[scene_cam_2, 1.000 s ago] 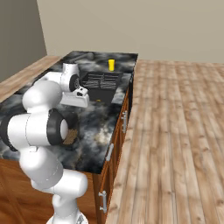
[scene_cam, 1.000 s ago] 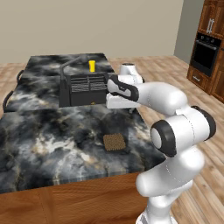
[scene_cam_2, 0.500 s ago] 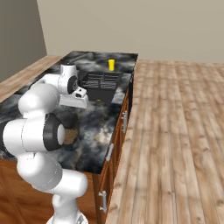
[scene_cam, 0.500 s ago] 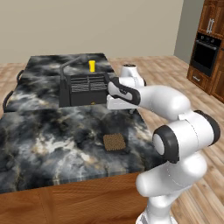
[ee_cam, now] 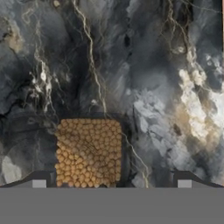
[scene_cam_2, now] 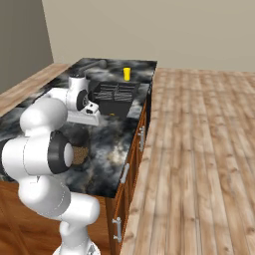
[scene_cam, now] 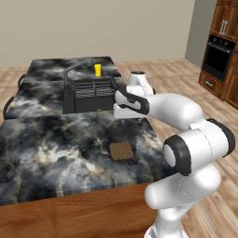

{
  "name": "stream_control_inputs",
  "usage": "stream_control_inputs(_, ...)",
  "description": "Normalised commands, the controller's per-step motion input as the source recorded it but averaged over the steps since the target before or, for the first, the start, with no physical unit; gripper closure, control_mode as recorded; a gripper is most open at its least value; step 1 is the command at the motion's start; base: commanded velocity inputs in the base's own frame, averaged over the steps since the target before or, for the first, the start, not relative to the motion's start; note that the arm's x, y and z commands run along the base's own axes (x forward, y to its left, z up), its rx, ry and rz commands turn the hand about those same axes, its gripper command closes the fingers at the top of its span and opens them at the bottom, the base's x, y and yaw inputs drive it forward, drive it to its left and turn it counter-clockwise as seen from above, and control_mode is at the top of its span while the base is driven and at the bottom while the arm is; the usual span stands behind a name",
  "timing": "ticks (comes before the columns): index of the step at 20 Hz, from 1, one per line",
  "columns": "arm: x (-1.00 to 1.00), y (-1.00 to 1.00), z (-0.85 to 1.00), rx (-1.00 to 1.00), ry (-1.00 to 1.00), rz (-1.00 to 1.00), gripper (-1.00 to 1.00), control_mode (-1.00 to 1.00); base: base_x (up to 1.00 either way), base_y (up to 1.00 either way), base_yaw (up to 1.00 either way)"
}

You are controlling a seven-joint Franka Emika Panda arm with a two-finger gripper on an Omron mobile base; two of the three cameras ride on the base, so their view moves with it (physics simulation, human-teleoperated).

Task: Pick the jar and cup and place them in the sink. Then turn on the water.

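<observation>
The jar [scene_cam: 122, 151] is short, brown and grainy, and stands on the dark marbled counter near its front edge. In the hand view the jar [ee_cam: 89, 151] lies low and left of centre. My gripper [ee_cam: 111, 182] is open above the counter with nothing between its widely spread tips, and the jar sits nearer the left tip. The gripper [scene_cam: 123, 114] hangs beside the sink's [scene_cam: 69, 100] near right corner, short of the jar. The yellow cup [scene_cam: 97, 69] stands behind the sink. From the right, my elbow partly covers the jar [scene_cam_2: 81, 153]; the cup [scene_cam_2: 127, 73] and the sink [scene_cam_2: 130, 105] show behind.
A grey wire rack [scene_cam: 93, 87] spans the basin, and a dark faucet [scene_cam: 76, 69] arches over its back. A tiny yellow blob [scene_cam: 98, 109] lies in the basin's front. The counter's right edge [scene_cam_2: 142, 124] drops to cabinet doors. A wall oven [scene_cam: 216, 56] stands far right.
The hand has drifted from the sink's right rim toward the counter's near side, closer to the jar. The elbow has swung outward. Jar and cup have not moved.
</observation>
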Motion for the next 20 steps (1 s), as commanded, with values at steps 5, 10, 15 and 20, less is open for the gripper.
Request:
stream_control_inputs(5,0.0,0.0,-0.17,0.0,0.0,0.0,-1.0,-1.0,0.0,0.0,0.0)
stream_control_inputs(10,0.0,0.0,-0.16,0.0,0.0,0.0,-1.0,-1.0,0.0,0.0,0.0)
stream_control_inputs(15,0.0,0.0,-0.14,0.0,0.0,0.0,-1.0,-1.0,0.0,0.0,0.0)
stream_control_inputs(20,0.0,0.0,-0.14,0.0,0.0,0.0,-1.0,-1.0,0.0,0.0,0.0)
